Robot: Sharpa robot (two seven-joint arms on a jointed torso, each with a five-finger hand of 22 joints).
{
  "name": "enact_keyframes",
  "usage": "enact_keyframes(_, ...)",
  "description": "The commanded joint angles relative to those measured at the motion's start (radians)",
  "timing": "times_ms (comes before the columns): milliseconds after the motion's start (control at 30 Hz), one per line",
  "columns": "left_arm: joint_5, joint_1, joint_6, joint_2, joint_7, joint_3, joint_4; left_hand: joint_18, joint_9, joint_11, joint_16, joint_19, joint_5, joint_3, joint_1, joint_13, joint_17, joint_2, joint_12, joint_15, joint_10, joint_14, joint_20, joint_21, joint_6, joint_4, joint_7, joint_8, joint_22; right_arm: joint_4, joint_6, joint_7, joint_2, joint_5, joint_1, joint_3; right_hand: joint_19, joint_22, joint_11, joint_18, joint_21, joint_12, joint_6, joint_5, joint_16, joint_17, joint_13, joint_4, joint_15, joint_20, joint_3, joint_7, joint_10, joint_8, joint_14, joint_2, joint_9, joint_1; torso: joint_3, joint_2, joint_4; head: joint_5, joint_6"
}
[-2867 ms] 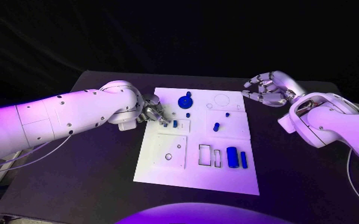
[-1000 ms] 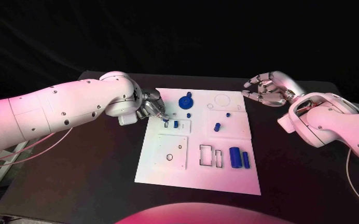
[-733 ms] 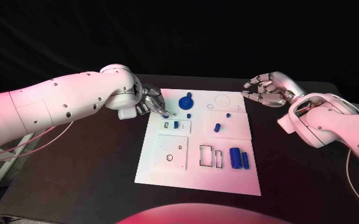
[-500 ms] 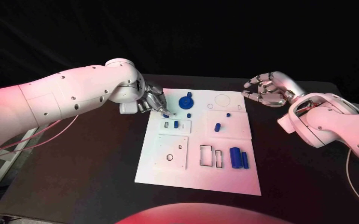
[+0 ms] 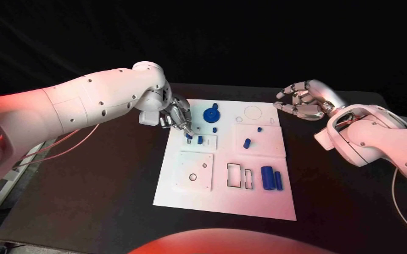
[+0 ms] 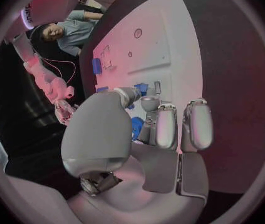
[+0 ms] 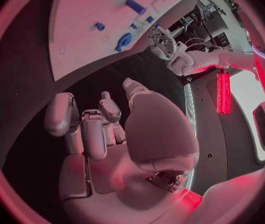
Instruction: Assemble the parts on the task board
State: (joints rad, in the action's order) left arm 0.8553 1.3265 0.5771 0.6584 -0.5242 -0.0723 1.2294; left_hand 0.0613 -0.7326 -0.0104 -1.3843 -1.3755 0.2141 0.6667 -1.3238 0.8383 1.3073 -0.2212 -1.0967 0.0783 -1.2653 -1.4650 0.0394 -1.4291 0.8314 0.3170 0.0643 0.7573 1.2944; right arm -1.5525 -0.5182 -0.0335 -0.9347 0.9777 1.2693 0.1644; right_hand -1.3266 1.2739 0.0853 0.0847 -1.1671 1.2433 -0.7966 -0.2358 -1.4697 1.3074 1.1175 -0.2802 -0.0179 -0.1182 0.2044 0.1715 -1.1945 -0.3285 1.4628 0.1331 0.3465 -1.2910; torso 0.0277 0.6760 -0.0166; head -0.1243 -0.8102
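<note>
Early stage: left hand (image 5: pixel 176 116) pinches a small blue part (image 5: pixel 187 130) over task board (image 5: pixel 222 198) (most parts loose); right hand (image 5: pixel 303 102) empty, fingers loosely spread, beside it.

White arms (image 5: pixel 93 104), silver fingers (image 5: pixel 180 120)

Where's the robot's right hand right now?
In the head view, the right hand hovers off the task board's far right corner, holding nothing.
</note>
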Motion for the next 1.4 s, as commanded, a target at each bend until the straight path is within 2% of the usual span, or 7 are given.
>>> enact_keyframes(33, 0.017, 0.002, 0.07, -0.01, -0.003, -0.003, -0.007, 0.005, -0.011, -0.001, 0.003, 0.005, -0.006, 0.165, 0.0, -0.001, 0.038, 0.004, 0.005, -0.008, 0.009, -0.043, 0.001, 0.003, -0.006, -0.169, 0.003, -0.001, 0.001, -0.001, -0.001, -0.011, 0.001, 0.006, -0.001, 0.0, 0.005, -0.001, 0.001, 0.015, 0.006, -0.002, 0.005, -0.006, 0.003, 0.016, 0.0, -0.003, 0.007, 0.002, 0.0, -0.001, 0.004, -0.006, 0.05, -0.004, 0.001, -0.004, -0.0002, 0.0, 0.0009, -0.001, -0.002)
enact_keyframes(400, 0.068, 0.002, 0.039, -0.038, -0.004, -0.015, -0.025, 0.003, -0.015, 0.001, 0.002, -0.001, -0.003, 0.171, -0.003, 0.005, 0.039, 0.003, 0.001, -0.009, 0.005, -0.043, 0.002, -0.001, -0.004, -0.183, 0.005, -0.001, 0.01, -0.001, -0.004, -0.013, 0.002, 0.006, -0.001, 0.0, 0.003, 0.0, 0.001, 0.014, 0.006, -0.001, 0.006, -0.007, 0.004, 0.017, 0.0, -0.005, 0.007, 0.002, -0.002, -0.001, 0.004, -0.007, 0.05, -0.005, 0.002, -0.005, -0.0001, 0.0, 0.0001, -0.004, -0.004)
enact_keyframes(733, 0.105, 0.001, 0.024, -0.049, -0.008, -0.025, -0.03, 0.002, -0.016, 0.001, 0.002, -0.005, -0.002, 0.174, -0.004, 0.008, 0.039, 0.003, -0.001, -0.009, 0.004, -0.043, 0.002, -0.004, -0.003, -0.186, 0.005, 0.0, 0.015, -0.003, -0.004, -0.014, 0.002, 0.006, -0.002, 0.0, 0.003, 0.0, 0.001, 0.014, 0.006, -0.001, 0.006, -0.007, 0.004, 0.017, 0.001, -0.005, 0.007, 0.002, -0.003, -0.001, 0.003, -0.007, 0.05, -0.005, 0.002, -0.005, 0.0004, 0.0, 0.0004, -0.004, -0.006)
enact_keyframes(1400, 0.131, 0.001, 0.049, -0.059, -0.016, -0.029, -0.043, 0.001, -0.017, 0.001, 0.002, -0.006, -0.002, 0.176, -0.003, 0.012, 0.039, 0.003, -0.004, -0.009, 0.001, -0.043, 0.002, -0.006, -0.002, -0.189, 0.006, -0.001, 0.018, -0.005, -0.005, -0.014, -0.001, 0.007, -0.002, 0.0, 0.003, 0.0, 0.001, 0.014, 0.006, -0.001, 0.006, -0.007, 0.004, 0.017, 0.001, -0.005, 0.007, 0.002, -0.003, -0.001, 0.003, -0.007, 0.05, -0.005, 0.002, -0.005, 0.0006, -0.001, 0.0007, -0.004, -0.01)
